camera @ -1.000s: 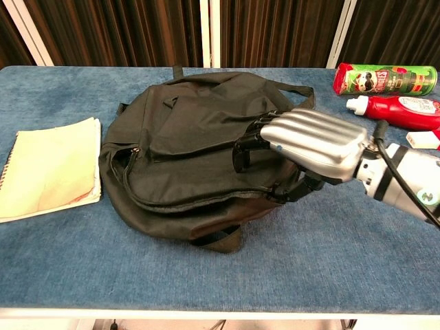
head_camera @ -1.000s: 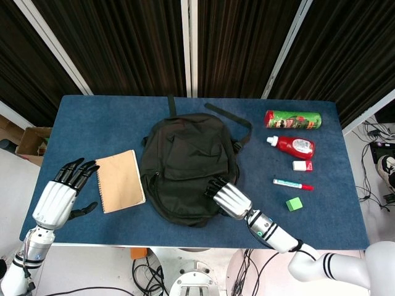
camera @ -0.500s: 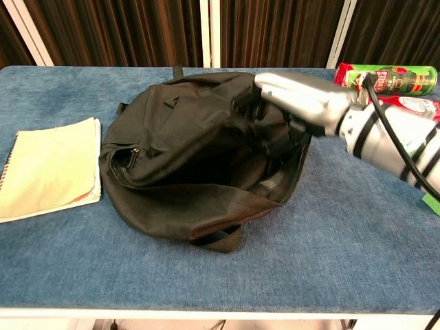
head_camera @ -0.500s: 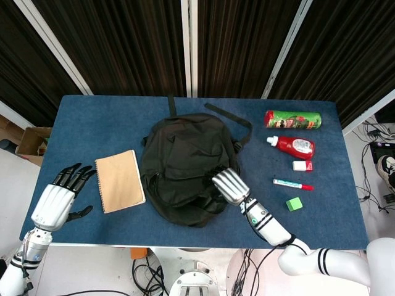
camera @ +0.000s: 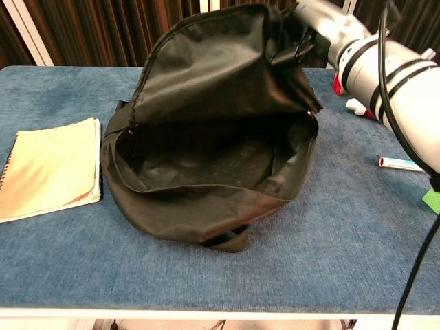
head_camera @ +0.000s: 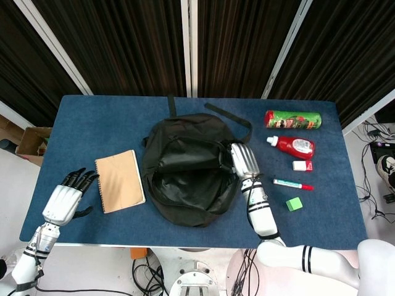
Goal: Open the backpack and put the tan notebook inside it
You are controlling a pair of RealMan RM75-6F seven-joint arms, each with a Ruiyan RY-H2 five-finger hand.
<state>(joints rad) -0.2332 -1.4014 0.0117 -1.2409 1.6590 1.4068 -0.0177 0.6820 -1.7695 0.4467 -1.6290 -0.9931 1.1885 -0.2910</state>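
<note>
The dark olive backpack point(head_camera: 188, 169) point(camera: 206, 117) lies in the middle of the blue table, its front flap lifted so the main compartment gapes toward me. My right hand point(head_camera: 244, 161) point(camera: 323, 19) grips the flap's right edge and holds it raised. The tan notebook point(head_camera: 119, 180) point(camera: 47, 169) lies flat just left of the backpack, spiral edge to the left. My left hand point(head_camera: 68, 197) hovers at the table's front left corner, left of the notebook, fingers spread and holding nothing; the chest view does not show it.
Right of the backpack lie a green chip can point(head_camera: 293, 119), a red ketchup bottle point(head_camera: 292, 146), a small white eraser point(head_camera: 302, 166), a red-and-white marker point(head_camera: 292, 184) point(camera: 402, 163) and a green cube point(head_camera: 294, 204). The backpack's straps point(head_camera: 229, 119) trail toward the back edge.
My right hand has pulled the backpack's flap up and back, opening the compartment wide. My left hand has sunk lower over the table, left of the notebook.
</note>
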